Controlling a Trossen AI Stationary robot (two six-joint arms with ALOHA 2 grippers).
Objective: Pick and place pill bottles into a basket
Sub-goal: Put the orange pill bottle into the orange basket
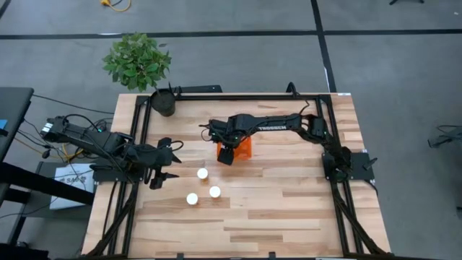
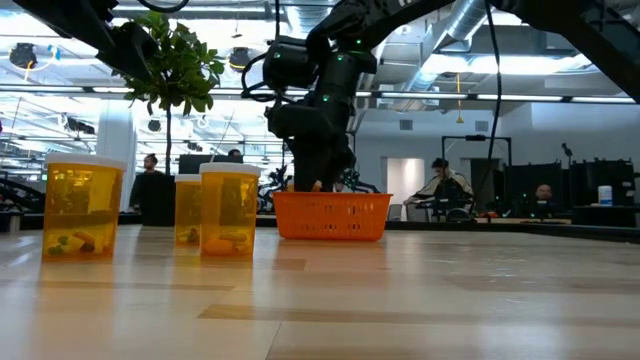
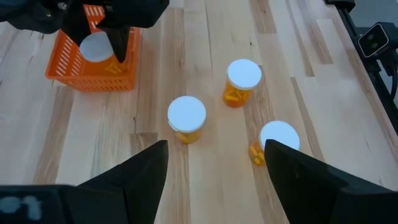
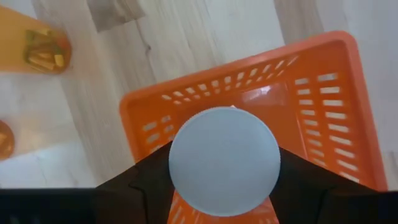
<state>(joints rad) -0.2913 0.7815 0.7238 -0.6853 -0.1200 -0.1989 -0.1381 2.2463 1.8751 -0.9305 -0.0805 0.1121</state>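
The orange basket (image 1: pixel 246 148) stands at the table's middle, toward the far side; it also shows in the low view (image 2: pixel 332 216). My right gripper (image 1: pixel 227 153) is at the basket's left end, pointing down, shut on a pill bottle with a white cap (image 4: pixel 224 160). Three more amber bottles with white caps (image 1: pixel 203 173) (image 1: pixel 215 191) (image 1: pixel 192 198) stand upright on the wood, near and left of the basket. My left gripper (image 3: pixel 216 146) is open and empty, left of these bottles (image 3: pixel 186 118). My right gripper pinches the bottle between its two fingers (image 4: pixel 140 180), one on each side just below the cap (image 4: pixel 186 186). The fingers come from above, pointing down. The bottle is upright within the basket's left end (image 3: pixel 96 46). Whether its base rests on the basket floor I cannot tell.
A dark plant pot (image 1: pixel 164 103) with a green plant (image 1: pixel 137 61) stands at the far left corner. Dark frame rails (image 1: pixel 137 119) run along the table's left, right and far sides. Bare wood (image 1: pixel 289 209) lies near and to the right. People sit in the room behind (image 2: pixel 440 185).
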